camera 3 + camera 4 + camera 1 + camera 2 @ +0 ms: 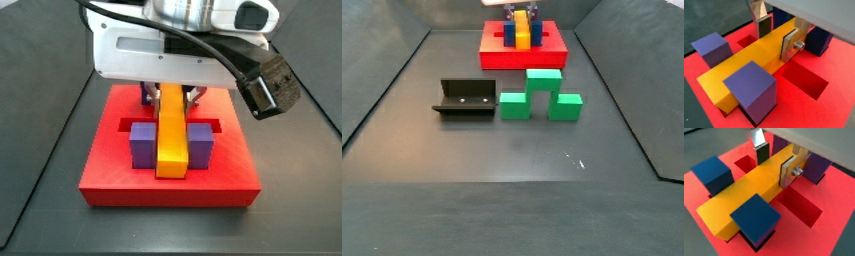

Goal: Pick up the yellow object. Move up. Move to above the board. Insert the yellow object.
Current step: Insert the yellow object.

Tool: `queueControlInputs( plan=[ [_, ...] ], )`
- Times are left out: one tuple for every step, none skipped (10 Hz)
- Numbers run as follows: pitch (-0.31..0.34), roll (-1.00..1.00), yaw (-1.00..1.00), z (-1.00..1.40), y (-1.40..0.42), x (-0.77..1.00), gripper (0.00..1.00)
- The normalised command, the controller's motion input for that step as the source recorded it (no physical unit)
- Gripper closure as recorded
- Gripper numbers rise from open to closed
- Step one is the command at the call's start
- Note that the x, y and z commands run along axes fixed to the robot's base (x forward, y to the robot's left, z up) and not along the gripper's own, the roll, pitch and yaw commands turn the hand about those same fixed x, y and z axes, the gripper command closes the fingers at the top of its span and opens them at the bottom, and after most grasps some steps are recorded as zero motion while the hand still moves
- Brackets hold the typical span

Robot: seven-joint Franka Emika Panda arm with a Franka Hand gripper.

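Observation:
The yellow object (747, 62) (747, 193) is a long bar lying flat across the red board (811, 82) (827, 198), lowered into a slot between upright blue and purple blocks (751, 87) (712, 172). In both wrist views my gripper (775, 46) (773, 173) straddles the bar near its middle, with one silver finger (789, 45) and one dark pad (764, 26) pressed to its two long sides. In a side view the bar (171, 140) runs from under the gripper (171, 98) toward the board's front edge (167, 190).
A green stepped block (543, 98) and the dark fixture (465, 100) stand on the grey floor in front of the board (523, 60). Open square recesses (804, 80) lie in the board beside the bar. Dark walls ring the floor.

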Motion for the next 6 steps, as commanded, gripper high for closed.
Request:
queueControlInputs(
  plan=[
    [0.0,0.08,0.06,-0.24,0.0,0.07,1.0],
    [0.0,0.05,0.06,-0.28,-0.01,0.0,1.0],
    [0.0,0.07,0.06,-0.32,-0.05,0.0,1.0],
    [0.0,0.1,0.04,-0.17,-0.07,0.0,1.0],
    [0.0,0.01,0.0,0.0,0.0,0.0,1.0],
    [0.0,0.02,0.0,0.0,0.0,0.0,1.0]
  ],
)
